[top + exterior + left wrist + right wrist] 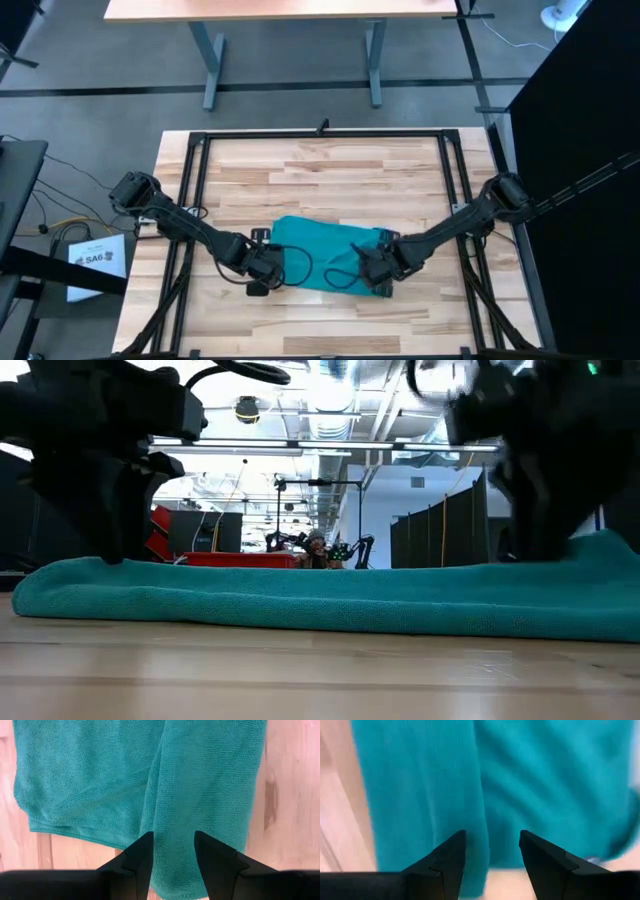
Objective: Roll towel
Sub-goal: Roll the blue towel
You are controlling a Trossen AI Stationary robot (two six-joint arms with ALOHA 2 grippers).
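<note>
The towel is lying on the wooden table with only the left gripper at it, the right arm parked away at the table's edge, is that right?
Not quite. The towel does lie on the wooden table, but both grippers are at it: the left gripper at one end, the right gripper at the other, as the high view shows.

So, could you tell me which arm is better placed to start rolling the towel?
Probably neither alone: the left gripper and right gripper each straddle a fold of the towel at opposite ends, fingers open.

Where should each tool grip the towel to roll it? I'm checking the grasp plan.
Grip the towel's thick folded near edge, one tool at each end, coming straight down from above. The cloth lies flat on the table, so only that raised fold gives purchase. The left tool and right tool already straddle it, fingers open.
</note>
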